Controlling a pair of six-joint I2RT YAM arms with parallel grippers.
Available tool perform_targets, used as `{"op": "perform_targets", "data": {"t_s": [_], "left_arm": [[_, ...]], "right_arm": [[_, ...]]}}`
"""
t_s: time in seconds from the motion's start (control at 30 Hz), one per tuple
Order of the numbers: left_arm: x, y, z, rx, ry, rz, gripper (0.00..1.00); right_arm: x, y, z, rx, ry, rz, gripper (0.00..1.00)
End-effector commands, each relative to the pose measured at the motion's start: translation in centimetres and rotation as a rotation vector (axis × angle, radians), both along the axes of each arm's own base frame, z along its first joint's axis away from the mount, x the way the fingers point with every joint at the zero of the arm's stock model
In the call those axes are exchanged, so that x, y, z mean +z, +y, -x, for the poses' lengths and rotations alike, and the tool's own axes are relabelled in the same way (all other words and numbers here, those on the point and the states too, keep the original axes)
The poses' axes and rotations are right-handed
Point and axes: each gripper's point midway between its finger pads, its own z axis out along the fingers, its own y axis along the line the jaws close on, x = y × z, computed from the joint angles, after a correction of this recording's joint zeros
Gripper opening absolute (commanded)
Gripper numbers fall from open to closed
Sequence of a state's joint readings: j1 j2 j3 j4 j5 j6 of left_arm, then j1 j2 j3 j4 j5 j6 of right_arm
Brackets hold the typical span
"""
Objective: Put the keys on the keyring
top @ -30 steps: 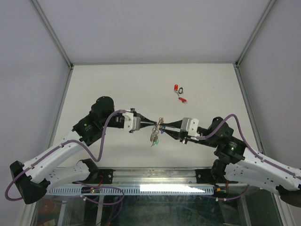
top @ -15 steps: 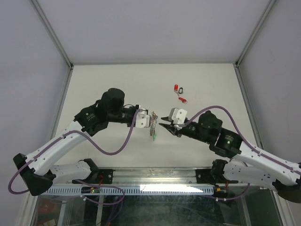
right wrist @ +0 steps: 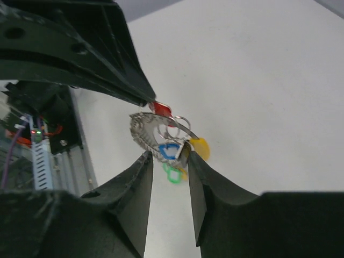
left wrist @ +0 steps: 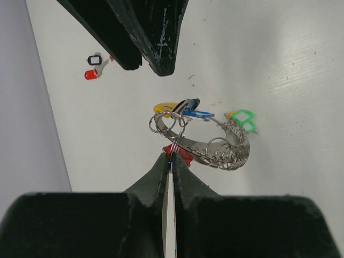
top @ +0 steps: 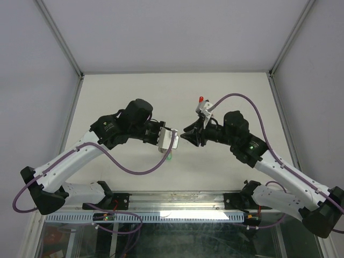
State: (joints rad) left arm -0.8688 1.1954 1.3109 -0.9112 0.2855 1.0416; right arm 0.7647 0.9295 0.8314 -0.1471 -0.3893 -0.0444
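I'm looking into a robotics lab cell, grey panels (top: 177, 32) and aluminium framing (top: 59, 37) enclosing a white tabletop (top: 134, 91)

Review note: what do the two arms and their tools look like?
The left arm and right arm have white links joined by bulky black joints, each trailed by a looping purple cable. A white block sits at each wrist. The left tool and right tool have black, tapering fingers; the right's show pale scuffs. A small green light glows on the left arm.
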Motion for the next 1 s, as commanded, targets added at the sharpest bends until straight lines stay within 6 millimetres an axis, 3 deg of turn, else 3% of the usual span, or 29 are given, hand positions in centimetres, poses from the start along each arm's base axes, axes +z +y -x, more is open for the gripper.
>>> {"op": "perform_targets", "data": {"t_s": [0.0, 0.2, 0.53, 0.97], "left_arm": [[2.9, -0.3, -0.5, -0.009, -0.095, 0.014, 0.0], [2.9, -0.7, -0.1, -0.041, -0.118, 0.005, 0.0], [3.5, -1.0, 0.3, -0.09, -0.159, 0.02, 0.0], [3.8, -1.7, 0.8, -0.124, -0.157, 0.045, 0.0]], "right_arm": [[3.5, 2.3, 1.9, 0.129, 0.04, -0.19, 0.35], [3.7, 3.6, 2.3, 0.179, 0.141, -0.242, 0.35], [4.1, 4.3, 3.0, 0.205, 0.281, -0.232, 0.36], [3.0, 4.8, 1.6, 0.134, 0.358, -0.204, 0.36]]}}
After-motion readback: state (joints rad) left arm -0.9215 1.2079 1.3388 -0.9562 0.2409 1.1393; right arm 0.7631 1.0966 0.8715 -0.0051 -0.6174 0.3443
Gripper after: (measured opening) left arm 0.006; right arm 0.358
